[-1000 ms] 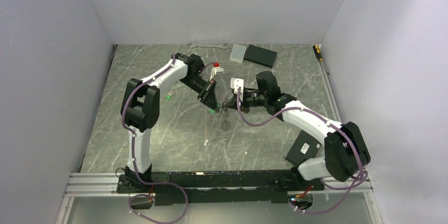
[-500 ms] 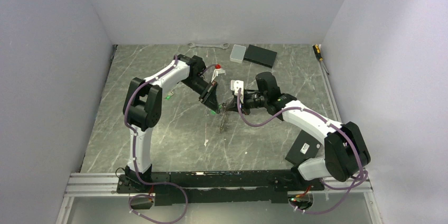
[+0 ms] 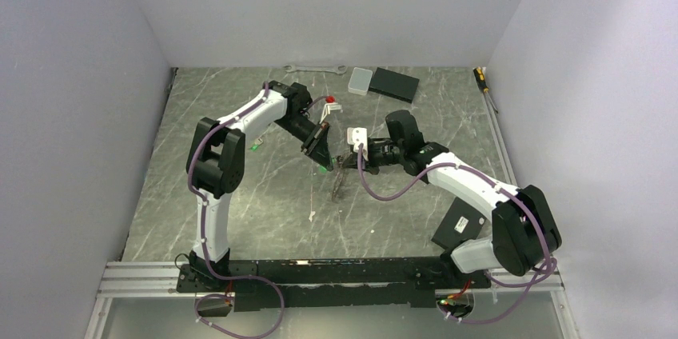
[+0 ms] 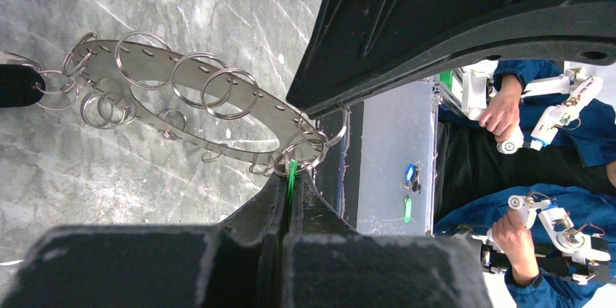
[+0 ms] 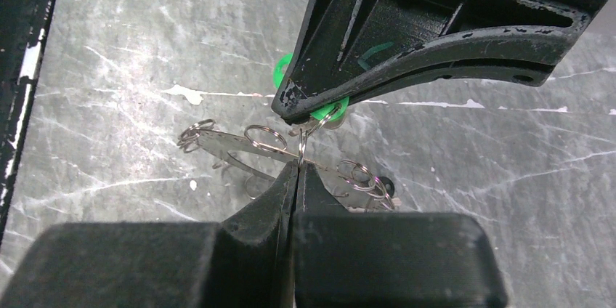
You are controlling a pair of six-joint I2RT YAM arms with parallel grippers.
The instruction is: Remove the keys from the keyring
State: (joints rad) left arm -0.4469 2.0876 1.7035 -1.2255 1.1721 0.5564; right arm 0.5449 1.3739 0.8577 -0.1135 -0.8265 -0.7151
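Grey marbled table (image 3: 240,203): left gripper (image 4: 289,190) clamps a green key (image 4: 292,170), right gripper (image 5: 298,170) is pinched tight on a split ring of the keyring (image 5: 221,144), held between them mid-table. Black key (image 4: 16,84) at its far end. Pale box (image 3: 360,81) and black box (image 3: 394,83) at back edge, insides unseen.

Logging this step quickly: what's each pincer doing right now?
Left pincer: closed, pinching a green-headed key.
Right pincer: closed on a ring of the keyring.

Arms (image 3: 248,113) white w/ black joints (image 3: 220,161), purple cables (image 3: 384,191); L claw (image 4: 290,183) & R claw (image 5: 298,171) matte black.
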